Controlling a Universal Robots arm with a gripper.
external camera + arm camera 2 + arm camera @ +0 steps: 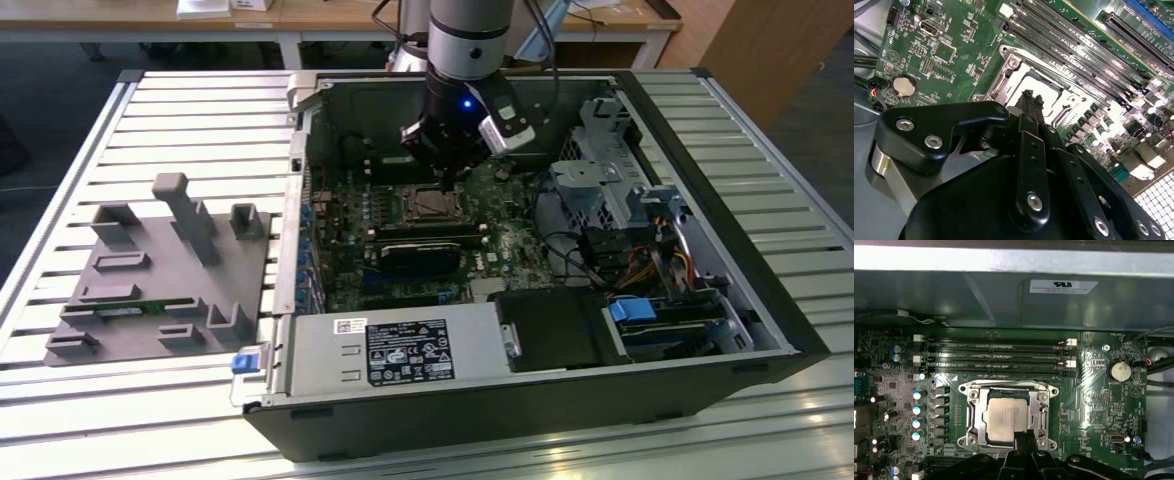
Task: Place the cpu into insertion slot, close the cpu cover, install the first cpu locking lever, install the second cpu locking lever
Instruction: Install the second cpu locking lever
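While the arm hangs low inside the open PC case (747, 330), its gripper (1022, 437) sits right over the socket, fingertips pressed together with nothing between them, so it looks like a poke-and-push pose rather than a carry. That makes sense to me: the cpu (1005, 413) is already lying flat in the insertion slot (983, 437), pale metal face up. The cpu cover (1008, 388) appears to be folded down around it, framing the chip through its cut-out, and the closed tips touch or hover just at the cover's edge, at about 5 o'clock from the chip in the first wrist view. I can't tell whether either locking lever is latched yet.

Around it things are pretty cramped. Long black memory slots (999, 357) run just past the socket at 12 o'clock in the first wrist view, with a row of small capacitors (917, 415) at 9 o'clock and a coin cell battery (1119, 371) off at 2 o'clock. In the exterior view a black card (424, 258) lies at 6 o'clock from the socket, and a grey parts fixture (160, 270) sits outside the case on the slatted table (200, 110).
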